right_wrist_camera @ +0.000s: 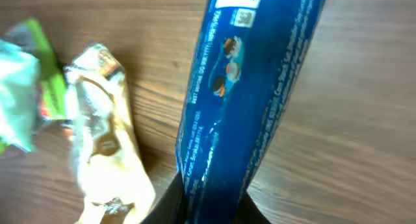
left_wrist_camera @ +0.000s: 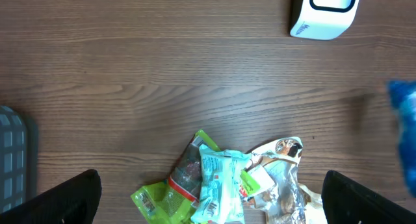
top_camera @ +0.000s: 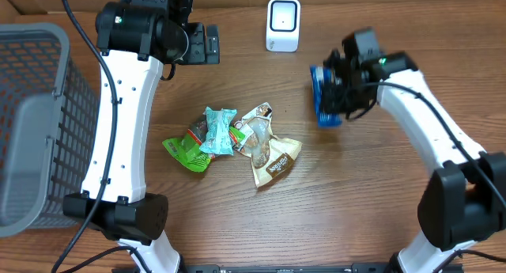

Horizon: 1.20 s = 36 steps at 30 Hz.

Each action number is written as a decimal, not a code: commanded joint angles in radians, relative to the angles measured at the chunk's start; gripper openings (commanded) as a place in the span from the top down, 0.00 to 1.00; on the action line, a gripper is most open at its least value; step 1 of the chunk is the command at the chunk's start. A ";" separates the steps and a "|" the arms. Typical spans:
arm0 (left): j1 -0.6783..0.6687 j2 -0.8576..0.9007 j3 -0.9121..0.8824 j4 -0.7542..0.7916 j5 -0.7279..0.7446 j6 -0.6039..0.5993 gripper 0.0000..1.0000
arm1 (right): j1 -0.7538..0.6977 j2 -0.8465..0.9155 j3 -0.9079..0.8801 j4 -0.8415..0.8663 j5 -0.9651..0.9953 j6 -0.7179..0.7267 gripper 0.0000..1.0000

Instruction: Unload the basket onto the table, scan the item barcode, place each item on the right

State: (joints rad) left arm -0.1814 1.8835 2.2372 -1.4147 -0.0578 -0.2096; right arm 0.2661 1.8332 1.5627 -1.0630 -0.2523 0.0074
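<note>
**Near zone.** A pile of snack packets lies on the wooden table point(top_camera: 371, 194), closest to the arm bases. A tan pouch point(top_camera: 277, 161) sits at the near right of the pile. A green packet point(top_camera: 183, 150) sits at its near left. A teal packet point(top_camera: 218, 130) lies just behind them. All three touch or overlap.

**Middle zone, right.** The right gripper point(top_camera: 341, 91) is closed on a blue cookie package point(top_camera: 322, 99). In the right wrist view, the dark fingers point(right_wrist_camera: 166, 201) clamp the near end of the package from both sides. The package extends away from the camera over the bare wood. A small square code mark and a white panel show near its far end. The package is well to the right of the pile and apart from it. Whether it is clear of the table surface cannot be told.

**Middle zone, left.** A grey mesh basket point(top_camera: 32, 123) stands at the left edge of the table.

**Far zone.** The left gripper point(top_camera: 207, 43) hangs above the table with its jaws spread wide and nothing between them. In the left wrist view, its fingertips point(left_wrist_camera: 62, 199) frame the pile below. A white barcode scanner point(top_camera: 283, 24) stands at the far edge, between the two grippers and apart from the blue cookie package.
</note>
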 commanded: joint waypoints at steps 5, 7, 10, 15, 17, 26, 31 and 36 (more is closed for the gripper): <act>0.004 0.013 0.003 0.002 -0.013 0.000 0.00 | 0.064 -0.105 0.185 -0.072 0.123 -0.100 0.96; 0.003 0.013 0.003 0.002 -0.013 0.000 0.00 | 0.085 -0.135 0.193 -0.074 0.140 -0.148 0.96; 0.003 0.013 0.003 0.002 -0.013 0.000 0.00 | 0.132 -0.198 0.193 -0.068 0.215 -0.177 0.96; 0.003 0.013 0.003 0.002 -0.012 0.000 0.00 | 0.208 -0.300 0.193 -0.061 0.356 -0.177 0.96; 0.003 0.013 0.003 0.002 -0.013 0.000 0.00 | 0.234 -0.337 0.193 -0.053 0.387 -0.186 0.96; 0.004 0.013 0.003 0.002 -0.013 0.000 0.00 | 0.268 -0.401 0.193 -0.024 0.394 -0.199 0.96; 0.003 0.013 0.003 0.001 -0.013 0.000 0.00 | 0.267 -0.399 0.192 -0.019 0.394 -0.196 0.96; 0.003 0.013 0.003 0.002 -0.013 0.000 0.00 | 0.267 -0.381 0.191 0.026 0.396 -0.080 0.96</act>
State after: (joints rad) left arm -0.1814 1.8835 2.2372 -1.4143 -0.0578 -0.2096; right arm 0.5308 1.4460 1.7245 -1.0637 0.1287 -0.1528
